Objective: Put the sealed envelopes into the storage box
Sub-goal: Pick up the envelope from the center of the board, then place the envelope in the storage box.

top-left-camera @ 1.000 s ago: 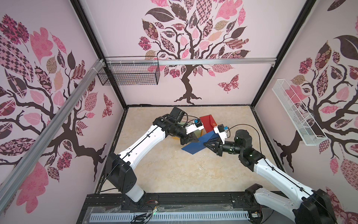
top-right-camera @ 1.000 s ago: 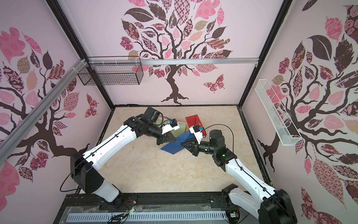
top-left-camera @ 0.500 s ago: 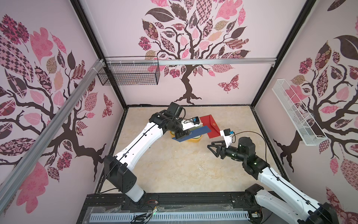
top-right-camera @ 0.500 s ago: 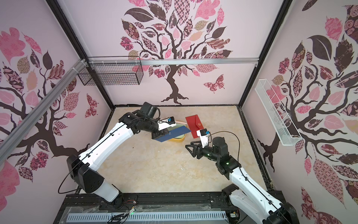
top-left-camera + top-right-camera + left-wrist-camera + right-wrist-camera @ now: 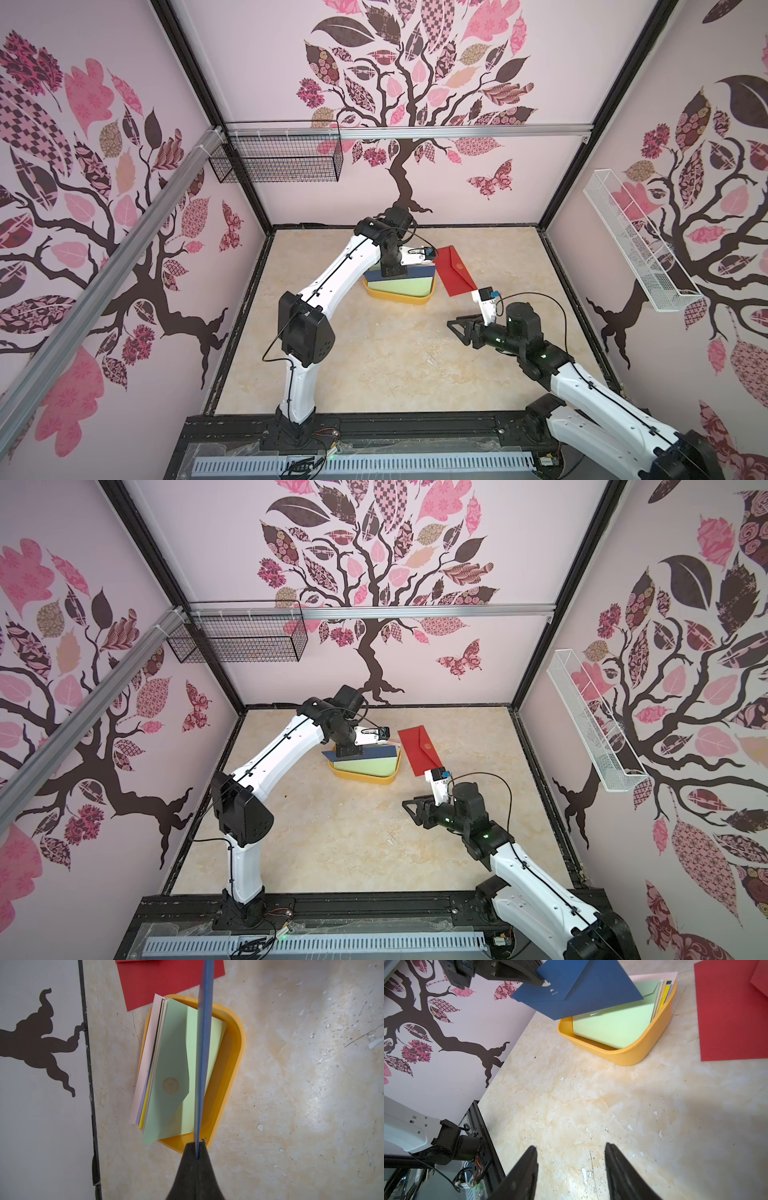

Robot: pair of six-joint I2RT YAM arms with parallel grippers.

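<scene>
Having carried navy envelope (image 5: 581,995) above storage box (image 5: 633,1056)

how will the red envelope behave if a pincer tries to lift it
The red envelope lies flat on the table, so it may slide unless an edge is caught. The navy envelope, pinched at one end by the left pincer, juts out straight, so the red one is likely light and stiff.

No legible text, tiny white print on navy envelope (image 5: 579,991) — unreadable

marbled tabletop (image 5: 374,365), storage box (image 5: 400,297), red envelope (image 5: 455,272)
</scene>
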